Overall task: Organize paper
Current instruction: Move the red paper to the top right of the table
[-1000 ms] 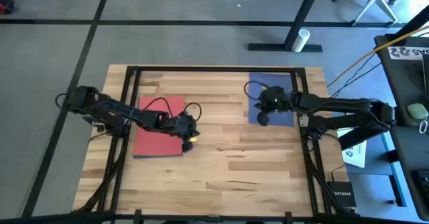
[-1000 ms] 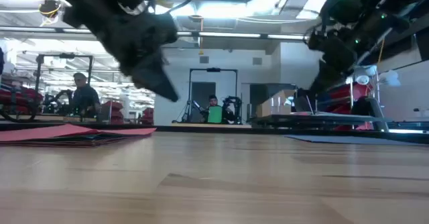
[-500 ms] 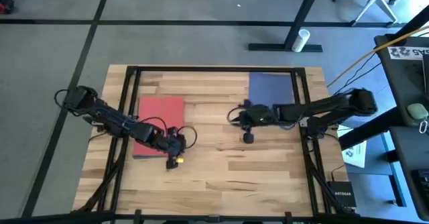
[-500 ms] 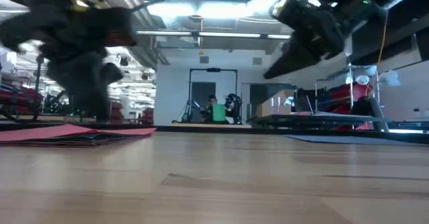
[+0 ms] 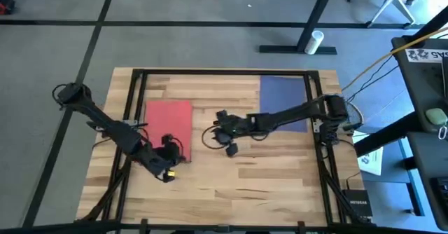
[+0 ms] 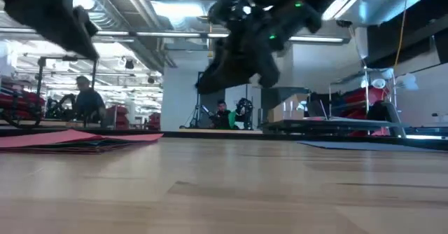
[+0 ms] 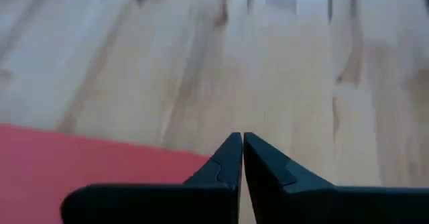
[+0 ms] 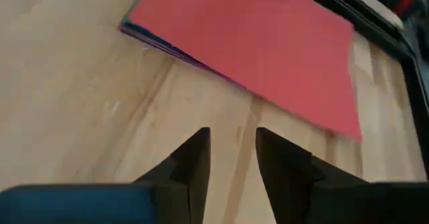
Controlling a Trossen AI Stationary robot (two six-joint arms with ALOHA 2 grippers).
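Right arm stretches low across the tabletop (image 5: 280,164), its hand (image 5: 227,137) just beside the red stack (image 5: 168,118), fingers (image 8: 194,158) a narrow gap apart and empty. A moment ago it sat at the blue sheet's near left corner; it has slid closer to that stack. The left hand (image 5: 166,169) has pulled back to the red stack's near corner, fingertips (image 7: 231,158) pressed together, gripping nothing.
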